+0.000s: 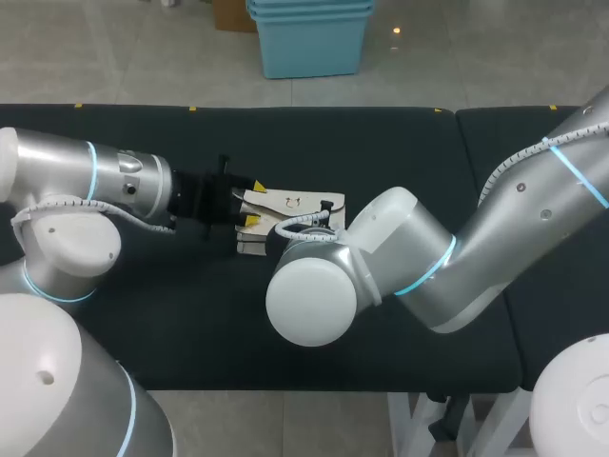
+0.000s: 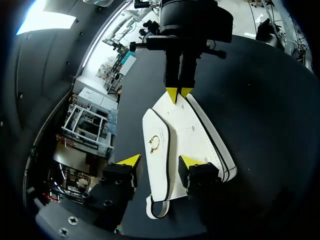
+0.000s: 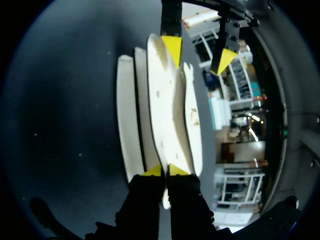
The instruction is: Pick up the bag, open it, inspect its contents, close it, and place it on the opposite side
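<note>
While the right gripper (image 3: 165,171) pinches the bag (image 2: 185,140) at 1 end, the left gripper (image 2: 160,161) seemingly straddles the other, open.

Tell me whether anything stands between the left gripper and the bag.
Nothing visible does. The left gripper is open at the near end of the white bag, one finger beside it and one over it. The right gripper is shut on the bag's far end, out of the left one's path.

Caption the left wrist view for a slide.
White flap bag on black table: right gripper pinches far end, open left gripper at near end.
</note>
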`<control>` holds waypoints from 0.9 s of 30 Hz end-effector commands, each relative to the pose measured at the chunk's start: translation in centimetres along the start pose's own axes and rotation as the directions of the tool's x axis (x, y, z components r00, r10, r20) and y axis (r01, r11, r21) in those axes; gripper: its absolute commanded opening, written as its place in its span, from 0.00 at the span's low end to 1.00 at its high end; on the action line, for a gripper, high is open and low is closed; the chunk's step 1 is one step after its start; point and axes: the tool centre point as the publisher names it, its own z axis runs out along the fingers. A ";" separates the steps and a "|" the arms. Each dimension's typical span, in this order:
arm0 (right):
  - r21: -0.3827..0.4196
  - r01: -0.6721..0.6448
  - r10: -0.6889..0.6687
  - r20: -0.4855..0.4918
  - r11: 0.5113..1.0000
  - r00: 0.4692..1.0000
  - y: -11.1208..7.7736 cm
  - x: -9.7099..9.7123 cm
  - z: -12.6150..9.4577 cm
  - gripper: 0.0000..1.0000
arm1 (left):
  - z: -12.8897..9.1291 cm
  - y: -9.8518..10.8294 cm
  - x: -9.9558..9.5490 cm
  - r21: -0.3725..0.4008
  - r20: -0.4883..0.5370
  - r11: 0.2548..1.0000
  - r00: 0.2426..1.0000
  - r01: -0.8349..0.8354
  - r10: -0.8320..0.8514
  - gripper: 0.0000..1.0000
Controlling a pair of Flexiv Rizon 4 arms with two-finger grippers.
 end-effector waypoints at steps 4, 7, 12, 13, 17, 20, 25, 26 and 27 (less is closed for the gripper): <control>-0.011 -0.006 0.006 0.007 1.000 1.000 0.3 -0.4 -0.2 0.00 | -2.3 0.2 -0.5 0.019 0.016 1.000 1.000 0.021 -0.021 0.75; -0.029 -0.024 0.024 -0.014 0.999 1.000 0.4 -0.9 -0.7 0.18 | -3.0 0.3 -0.7 0.038 0.005 0.999 1.000 0.027 -0.027 1.00; -0.052 -0.067 0.064 -0.065 0.996 0.996 0.3 -1.9 -1.5 1.00 | -3.8 0.2 -0.6 0.043 -0.017 0.998 0.999 0.043 -0.042 1.00; -0.054 -0.079 0.075 -0.081 0.995 0.994 0.3 -2.1 -1.6 1.00 | -3.9 0.2 -0.6 0.048 -0.018 0.998 0.999 0.050 -0.049 1.00; -0.050 -0.102 0.096 -0.114 0.994 0.989 0.0 -2.7 -2.0 1.00 | -4.3 0.2 -0.6 0.054 -0.029 0.996 0.997 0.070 -0.068 1.00; -0.044 -0.123 0.114 -0.157 0.991 0.981 0.0 -3.5 -2.4 1.00 | -4.8 0.1 -0.6 0.052 -0.054 0.994 0.994 0.094 -0.091 1.00; -0.019 -0.134 0.126 -0.225 0.991 0.966 -0.2 -5.3 -3.4 1.00 | -5.6 0.2 -0.8 0.050 -0.129 0.986 0.980 0.159 -0.151 1.00; -0.012 -0.137 0.130 -0.246 0.991 0.960 -0.2 -5.7 -3.7 1.00 | -5.7 0.2 -0.8 0.049 -0.154 0.983 0.973 0.180 -0.170 1.00; 0.005 -0.129 0.126 -0.261 0.992 0.957 -0.2 -6.1 -3.8 1.00 | -5.8 0.3 -0.8 0.050 -0.174 0.978 0.966 0.203 -0.191 1.00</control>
